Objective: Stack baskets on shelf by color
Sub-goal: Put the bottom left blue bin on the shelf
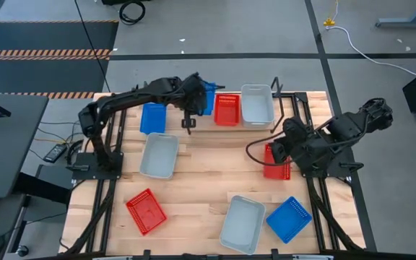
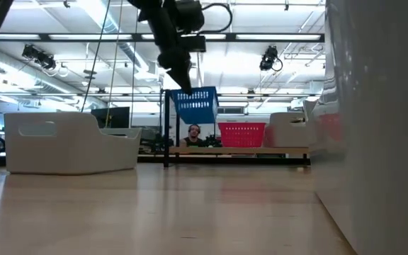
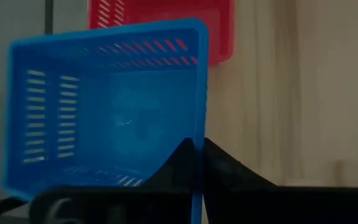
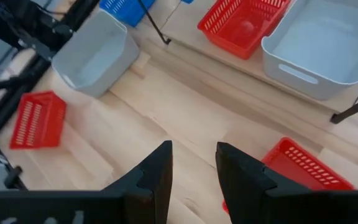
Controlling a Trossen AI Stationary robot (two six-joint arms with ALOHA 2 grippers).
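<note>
Currently left gripper (image 3: 197, 163) pinches 1 blue basket (image 3: 107, 106) by its rim; thin grip, could slip over the shelf (image 1: 280, 97). Right gripper (image 4: 192, 163) open, idle.

red basket (image 4: 300, 171) cut off, pale basket (image 2: 381, 127) blurred

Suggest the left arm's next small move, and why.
Probably lower the held blue basket onto the shelf beside the red basket. The left hand is shut on its rim, holding it in the air above the shelf, with no blue basket there yet.
</note>
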